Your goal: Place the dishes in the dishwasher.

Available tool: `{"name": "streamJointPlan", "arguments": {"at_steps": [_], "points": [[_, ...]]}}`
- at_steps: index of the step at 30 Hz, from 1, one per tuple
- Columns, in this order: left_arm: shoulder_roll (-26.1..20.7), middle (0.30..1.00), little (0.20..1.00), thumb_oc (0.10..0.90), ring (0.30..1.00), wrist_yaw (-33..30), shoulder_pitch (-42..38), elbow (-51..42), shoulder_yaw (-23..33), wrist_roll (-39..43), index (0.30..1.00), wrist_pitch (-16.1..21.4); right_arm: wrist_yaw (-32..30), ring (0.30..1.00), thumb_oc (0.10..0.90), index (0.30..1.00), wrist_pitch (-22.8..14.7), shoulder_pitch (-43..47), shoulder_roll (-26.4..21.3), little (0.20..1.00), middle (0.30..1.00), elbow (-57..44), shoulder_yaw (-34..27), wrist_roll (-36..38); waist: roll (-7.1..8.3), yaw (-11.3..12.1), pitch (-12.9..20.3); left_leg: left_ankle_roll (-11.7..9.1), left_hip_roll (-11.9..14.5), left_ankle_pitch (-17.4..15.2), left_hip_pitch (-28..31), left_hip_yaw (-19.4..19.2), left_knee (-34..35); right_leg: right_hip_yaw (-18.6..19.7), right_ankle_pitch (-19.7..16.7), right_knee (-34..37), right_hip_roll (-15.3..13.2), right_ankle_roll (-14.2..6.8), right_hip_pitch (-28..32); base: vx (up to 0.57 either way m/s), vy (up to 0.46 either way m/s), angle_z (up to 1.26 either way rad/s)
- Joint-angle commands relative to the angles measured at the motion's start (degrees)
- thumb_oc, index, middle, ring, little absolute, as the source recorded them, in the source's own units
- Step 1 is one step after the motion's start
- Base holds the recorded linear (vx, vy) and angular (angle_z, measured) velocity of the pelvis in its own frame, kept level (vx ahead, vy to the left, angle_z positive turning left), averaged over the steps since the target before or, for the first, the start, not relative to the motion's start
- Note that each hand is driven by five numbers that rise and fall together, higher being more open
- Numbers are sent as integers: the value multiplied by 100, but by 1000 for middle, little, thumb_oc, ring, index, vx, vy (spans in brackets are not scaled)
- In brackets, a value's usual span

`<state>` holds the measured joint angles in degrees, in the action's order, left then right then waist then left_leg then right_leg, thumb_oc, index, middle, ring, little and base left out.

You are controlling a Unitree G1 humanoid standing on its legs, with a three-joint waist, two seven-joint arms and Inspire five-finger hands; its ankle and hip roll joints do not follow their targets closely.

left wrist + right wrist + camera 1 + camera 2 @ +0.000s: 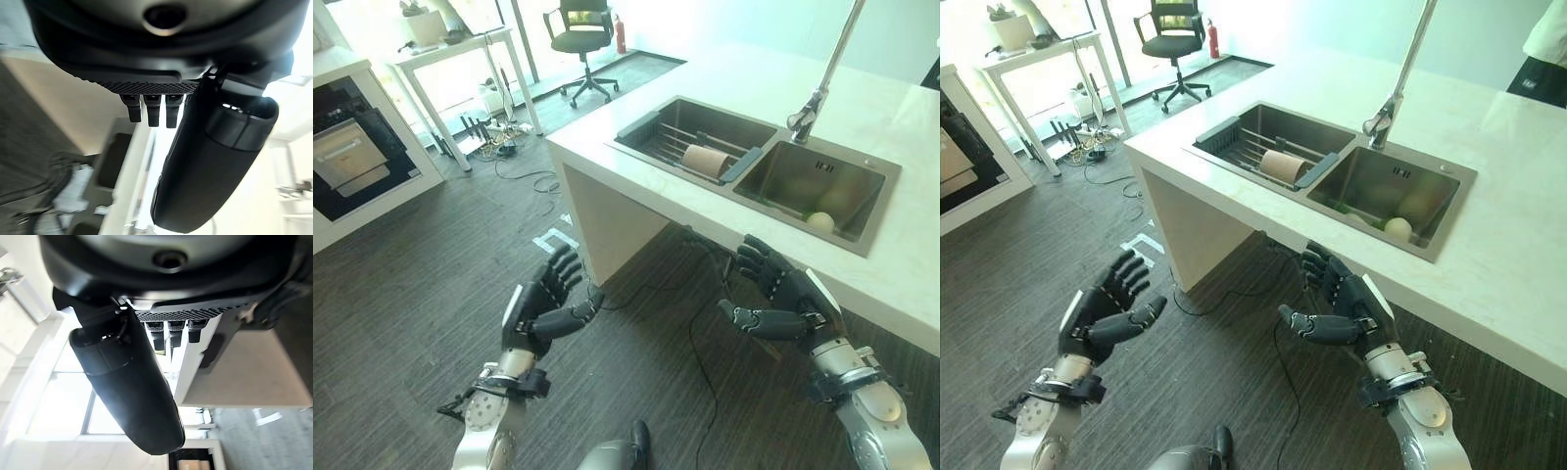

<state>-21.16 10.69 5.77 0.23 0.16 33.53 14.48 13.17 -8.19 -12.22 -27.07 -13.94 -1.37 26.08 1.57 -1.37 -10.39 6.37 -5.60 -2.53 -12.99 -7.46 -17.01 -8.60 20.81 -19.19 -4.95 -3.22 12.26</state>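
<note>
Left hand (540, 308) and right hand (783, 302) are hovering empty, fingers spread, before the counter (724, 73); a cup (705, 160) is lying in the sink (651, 125).

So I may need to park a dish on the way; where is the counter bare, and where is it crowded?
The counter is bare along its left end beside the sink, and wide open to the right of the sink. The left basin is crowded: a rack and a cup. The right basin holds a round thing.
</note>
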Motion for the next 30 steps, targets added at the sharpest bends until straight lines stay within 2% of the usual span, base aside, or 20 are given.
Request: {"name": "streamJointPlan", "arguments": {"at_steps": [1,3,4,5,7,8,10,11,12,14,16,17,20,21,23,25,26,27,28,30], "points": [[-253,900,900,800,900,118,18,-797,213,-68,900,627,-142,900,800,900,-624,583,109,900,900,-319,-380,264,-126,198,380,-753,852,-548,201,560,-18,12,-1042,200,52,-414,-513,300,218,41],[-325,900,900,800,900,198,-67,-932,269,-200,900,617,-253,900,800,900,-645,656,241,900,900,-315,-394,277,-112,233,424,-579,644,-634,304,731,-18,-22,-1566,167,103,-558,-334,326,252,31],[-336,900,900,800,900,209,-87,-969,293,-251,900,606,-261,900,800,900,-637,662,305,900,900,-313,-391,228,-118,239,427,-527,577,-678,365,772,-18,-30,-1768,-236,98,-594,-429,319,313,48],[-374,900,900,800,900,193,-76,-1082,359,-398,900,609,-312,900,800,900,-602,611,410,900,900,-338,-319,5,-158,251,407,-430,453,-777,533,872,-18,7,-2046,-1596,83,-608,-957,257,275,46],[-376,900,900,800,900,37,-43,-1202,408,-488,900,592,-322,900,800,900,-577,656,413,900,900,-332,-196,-44,-197,256,371,-414,475,-838,657,797,-18,-104,-1965,-1863,43,-516,-1346,176,173,13],[-395,900,900,800,900,-45,-31,-1256,433,-489,900,588,-334,900,800,900,-579,668,411,900,900,-315,-155,-53,-200,256,353,-422,484,-847,690,753,-18,-198,-1838,-1675,89,-471,-1475,147,57,-8],[-439,900,900,800,900,-96,-14,-1354,534,-340,900,517,-360,900,800,900,-589,683,368,900,900,-311,-145,16,-182,244,314,-465,492,-843,723,705,-18,-383,-1629,-843,303,-398,-1477,235,-30,-22],[-440,900,900,800,900,-83,17,-1402,614,-258,900,542,-282,900,800,900,-642,635,293,900,900,-315,-236,123,-61,160,180,-507,449,-973,923,568,-18,-622,-1706,200,201,-346,-1743,244,-82,-21],[-437,900,900,800,900,-83,26,-1412,620,-257,900,539,-274,900,800,900,-647,629,286,900,900,-317,-242,133,-49,158,175,-508,444,-988,940,551,-18,-624,-1696,200,180,-349,-1775,288,-123,-7],[-401,900,900,800,900,-138,149,-1548,629,-313,900,601,-273,900,800,900,-689,585,207,900,900,-374,-277,236,78,86,93,-517,356,-1231,1174,371,-18,-740,-1995,200,-165,-495,-2382,232,-123,-44],[-391,900,900,800,900,-212,207,-1617,605,-326,900,647,-265,900,800,900,-722,549,187,900,900,-411,-300,276,60,27,79,-493,344,-1354,1296,375,-18,-703,-2249,200,-262,-539,-2643,237,-137,-28],[-388,900,900,800,900,-224,221,-1648,603,-284,900,652,-264,900,800,900,-738,511,159,900,900,-425,-342,344,85,16,103,-484,313,-1416,1314,395,-18,-609,-2015,200,-205,-504,-2604,234,-174,11],[-384,900,900,800,900,-240,203,-1624,567,-263,900,671,-315,900,800,900,-749,512,148,900,900,-422,-346,358,95,12,124,-488,301,-1417,1321,408,-18,-586,-1934,200,-182,-481,-2571,154,-131,9],[-370,900,900,800,900,-298,66,-1606,448,-110,900,598,-612,900,800,900,-775,609,141,900,900,-401,-294,350,99,-27,247,-498,314,-1445,1397,356,-18,-498,-1775,200,-117,-417,-2473,408,-321,20],[-307,900,900,800,900,-369,-9,-1636,416,-169,900,657,-674,900,800,900,-825,680,220,900,900,-416,-275,240,45,-55,338,-595,321,-1470,1669,274,-18,-498,-1651,200,-65,-300,-2329,432,-314,36],[-291,900,900,800,900,-381,-23,-1672,419,-128,900,669,-704,900,800,900,-878,629,199,900,900,-466,-320,226,8,-69,359,-736,379,-1104,1807,177,-18,-505,-1549,200,-19,-209,-2225,231,-164,-8],[-272,900,900,800,900,-377,-48,-1672,388,-94,900,718,-748,900,800,900,-953,584,169,900,900,-485,-380,217,18,-94,368,-880,438,-605,1935,46,-18,-492,-1450,200,-18,-114,-2135,199,-149,-25],[-262,900,900,800,900,-368,-54,-1666,376,-87,900,742,-745,900,800,900,-977,567,158,900,900,-485,-412,236,34,-103,364,-948,462,-373,1984,-7,-18,-474,-1414,200,-23,-74,-2094,215,-174,-1],[-229,900,900,800,900,-372,-75,-1681,335,-101,900,770,-730,900,800,900,-982,538,132,900,900,-499,-462,285,85,-105,331,-1079,478,47,1974,-100,-313,-434,-1337,200,-48,10,-1993,127,-132,-6],[-188,900,900,800,900,-354,-72,-1735,267,-172,900,867,-728,900,800,900,-1001,504,105,900,900,-527,-523,316,104,-99,243,-1195,565,308,1434,-76,-1344,-389,-1244,200,-28,146,-1844,123,-128,-18]]}}
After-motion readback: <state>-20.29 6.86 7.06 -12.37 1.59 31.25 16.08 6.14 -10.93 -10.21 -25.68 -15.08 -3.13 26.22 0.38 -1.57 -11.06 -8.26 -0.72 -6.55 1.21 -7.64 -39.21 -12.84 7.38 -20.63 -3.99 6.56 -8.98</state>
